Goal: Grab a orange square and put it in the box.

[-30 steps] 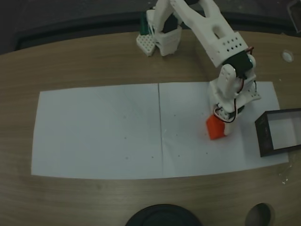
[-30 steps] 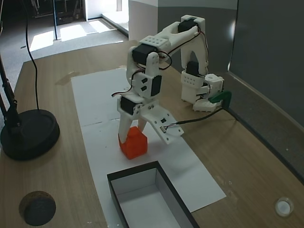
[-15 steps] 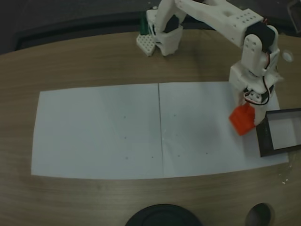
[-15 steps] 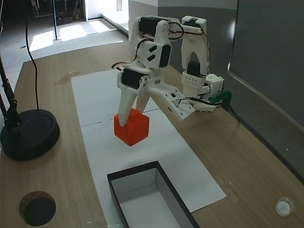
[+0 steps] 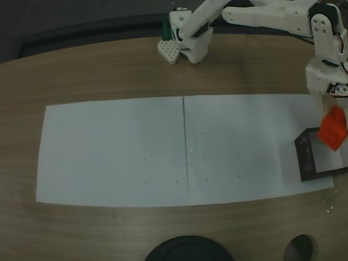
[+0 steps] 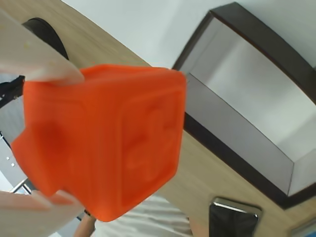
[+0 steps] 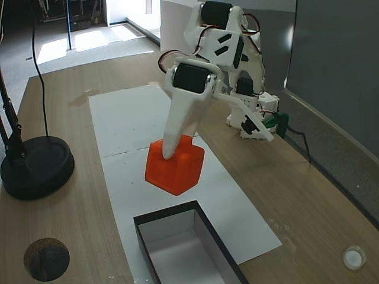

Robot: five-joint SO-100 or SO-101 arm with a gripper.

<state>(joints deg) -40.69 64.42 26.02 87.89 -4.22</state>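
Fingers (image 7: 175, 127) clamp the orange square (image 7: 175, 165), which I'm carrying in the air by the box's (image 7: 155, 219) near wall. Next I need it over the opening before releasing.

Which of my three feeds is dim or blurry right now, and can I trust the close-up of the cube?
One fixed view is dim, and the matte orange-red cube shows at its right edge over the black-walled shallow box. The wrist view is bright, but the cube is soft-focused and the pale end effector fingers are smeared. The other fixed view is evenly lit and fairly sharp, with the cube clearly raised.
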